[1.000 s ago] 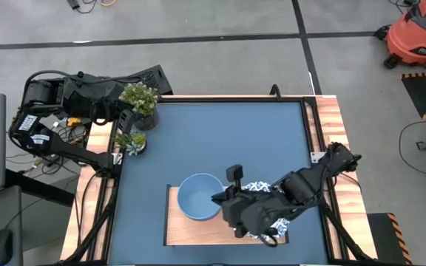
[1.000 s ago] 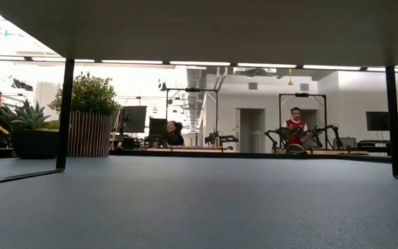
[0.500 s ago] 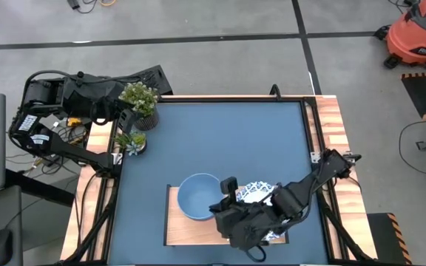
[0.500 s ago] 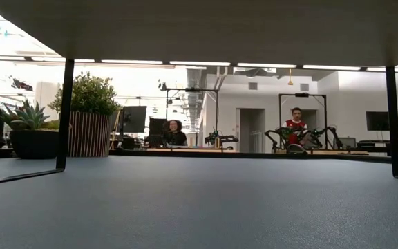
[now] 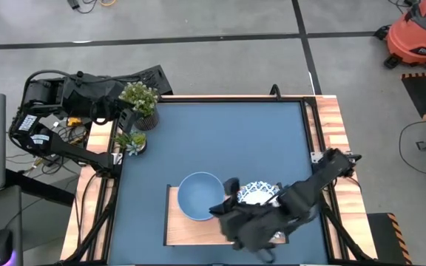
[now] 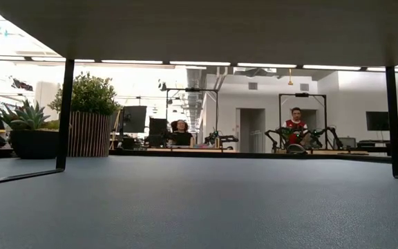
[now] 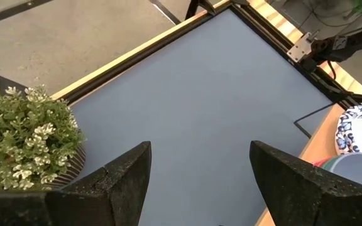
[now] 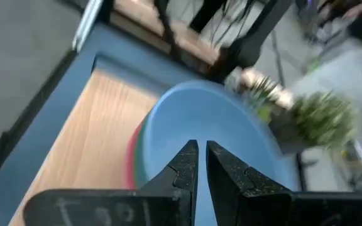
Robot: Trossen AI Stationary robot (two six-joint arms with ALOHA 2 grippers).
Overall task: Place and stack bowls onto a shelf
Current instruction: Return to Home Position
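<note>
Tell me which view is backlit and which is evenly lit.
Low view: backlit; the bright room beyond washes out, and the overhang at the top sits dark. High view: even light across the blue surface and shelf. Left wrist view: even too, no glare.

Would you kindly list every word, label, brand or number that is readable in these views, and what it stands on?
Nothing can be read for certain.
Dark label on the orange vacuum: too small to read.
White tags on the left arm: too small.
Pale marks on the right gripper: blurred.
</note>
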